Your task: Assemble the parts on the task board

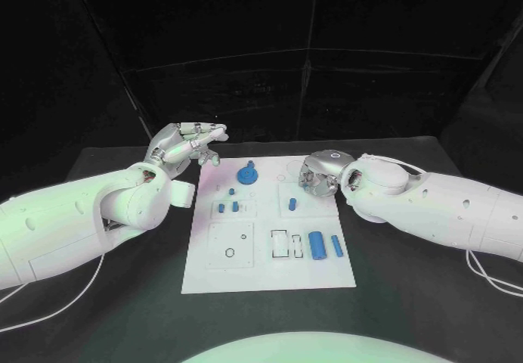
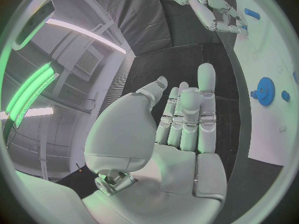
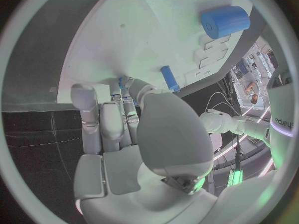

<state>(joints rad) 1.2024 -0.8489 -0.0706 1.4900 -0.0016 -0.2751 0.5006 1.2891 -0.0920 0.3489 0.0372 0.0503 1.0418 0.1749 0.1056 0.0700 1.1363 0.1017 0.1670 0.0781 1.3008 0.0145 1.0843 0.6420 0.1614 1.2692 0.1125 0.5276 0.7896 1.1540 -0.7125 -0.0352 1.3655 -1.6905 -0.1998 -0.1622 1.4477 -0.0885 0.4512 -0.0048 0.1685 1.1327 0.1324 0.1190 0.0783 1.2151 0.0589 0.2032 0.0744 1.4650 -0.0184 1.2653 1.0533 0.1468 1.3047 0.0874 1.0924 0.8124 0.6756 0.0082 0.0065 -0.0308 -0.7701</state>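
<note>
The white board (image 1: 267,261) lies mid-desk, its small blue pegs (image 1: 316,245) rigid, light, probably slick: pinch them at the sides. Your left hand (image 1: 187,144) hovers empty, fingers loosely apart; whether your right hand (image 1: 318,172) holds anything, you cannot tell.

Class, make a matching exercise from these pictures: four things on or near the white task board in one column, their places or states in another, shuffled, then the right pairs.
Things:
1. blue toothed gear
2. large blue cylinder
3. left hand
4. right hand

Places or states:
A. lying near the white task board's right edge
B. raised off the board's far left corner, holding nothing
C. at the board's far end, in the middle
D. fingers down at the board's far right corner

Pairs: 1-C, 2-A, 3-B, 4-D
</note>
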